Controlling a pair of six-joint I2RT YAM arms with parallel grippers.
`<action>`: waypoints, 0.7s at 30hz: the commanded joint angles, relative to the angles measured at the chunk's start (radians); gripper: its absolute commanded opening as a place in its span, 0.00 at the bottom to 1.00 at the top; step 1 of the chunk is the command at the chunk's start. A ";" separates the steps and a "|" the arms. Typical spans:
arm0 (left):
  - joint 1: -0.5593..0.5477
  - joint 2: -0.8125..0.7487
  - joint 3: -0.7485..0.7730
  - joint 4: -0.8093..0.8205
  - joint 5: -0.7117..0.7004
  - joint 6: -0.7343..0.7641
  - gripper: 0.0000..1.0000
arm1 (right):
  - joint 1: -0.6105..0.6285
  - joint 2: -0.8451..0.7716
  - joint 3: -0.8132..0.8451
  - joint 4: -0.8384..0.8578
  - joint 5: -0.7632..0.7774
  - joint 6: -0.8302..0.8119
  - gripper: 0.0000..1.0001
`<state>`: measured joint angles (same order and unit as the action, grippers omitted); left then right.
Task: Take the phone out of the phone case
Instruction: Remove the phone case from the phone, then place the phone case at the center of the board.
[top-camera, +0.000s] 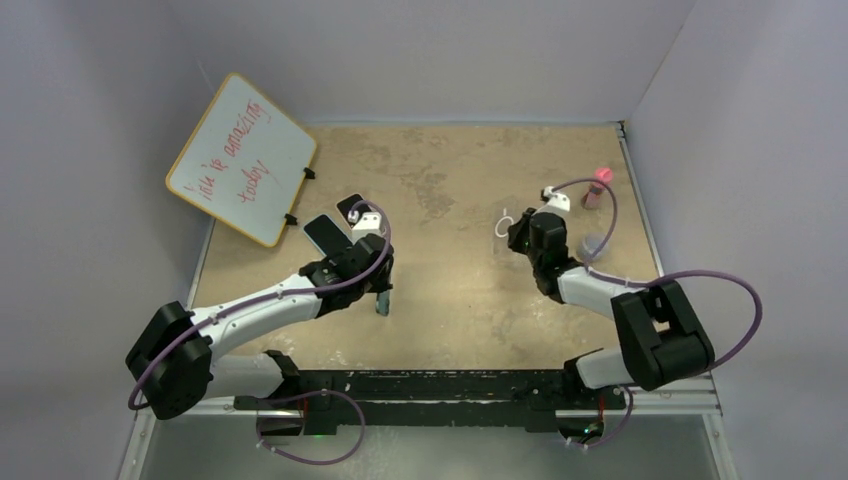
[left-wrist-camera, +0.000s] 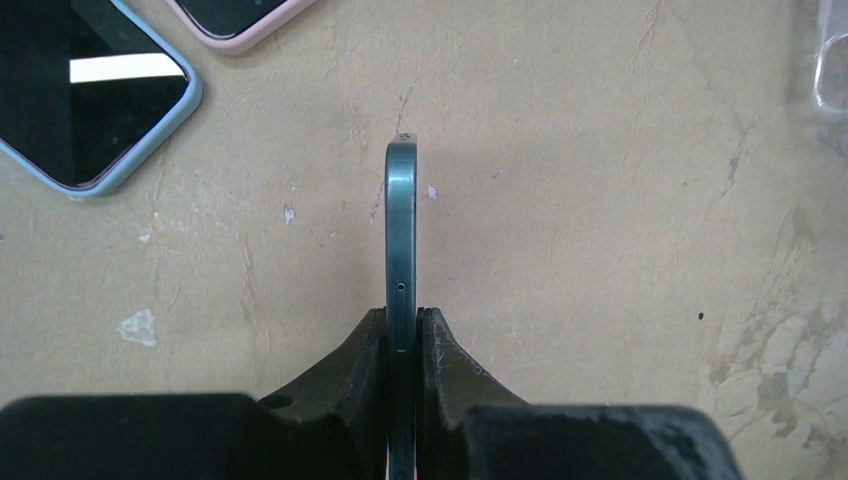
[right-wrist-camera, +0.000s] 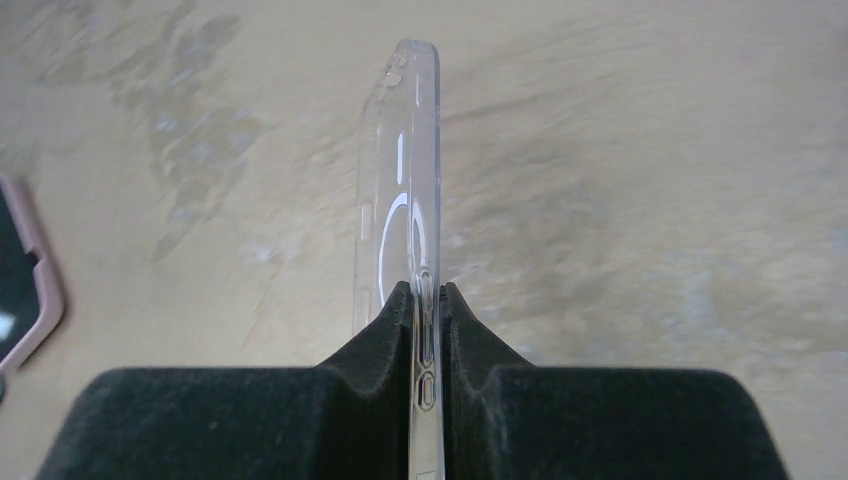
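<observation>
My left gripper (top-camera: 381, 300) (left-wrist-camera: 403, 318) is shut on a bare teal phone (left-wrist-camera: 401, 230), held edge-on above the table; the phone (top-camera: 382, 303) shows below the gripper in the top view. My right gripper (top-camera: 512, 232) (right-wrist-camera: 426, 292) is shut on an empty clear phone case (right-wrist-camera: 400, 180) with a white ring on its back, held edge-on above the table; the case (top-camera: 503, 225) shows as a white ring in the top view. The phone and the case are apart, one in each gripper.
Two other phones lie at the back left: one in a light blue case (top-camera: 326, 234) (left-wrist-camera: 90, 95) and one in a pink case (top-camera: 352, 209) (left-wrist-camera: 235, 20) (right-wrist-camera: 25, 280). A whiteboard (top-camera: 242, 158) leans at the far left. A pink-capped bottle (top-camera: 596, 187) stands at the back right.
</observation>
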<state>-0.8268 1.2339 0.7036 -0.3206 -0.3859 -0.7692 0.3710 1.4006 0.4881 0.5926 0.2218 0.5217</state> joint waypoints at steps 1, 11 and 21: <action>0.005 -0.032 0.067 0.065 -0.004 0.123 0.00 | -0.117 0.025 0.056 -0.071 0.037 0.050 0.00; 0.004 -0.008 0.082 0.140 0.046 0.268 0.00 | -0.353 0.245 0.261 -0.229 -0.382 -0.047 0.06; 0.003 0.037 0.108 0.208 0.120 0.361 0.00 | -0.362 0.183 0.324 -0.407 -0.114 -0.172 0.47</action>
<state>-0.8268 1.2556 0.7509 -0.2077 -0.3019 -0.4709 0.0109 1.6371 0.7776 0.2962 -0.0139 0.4263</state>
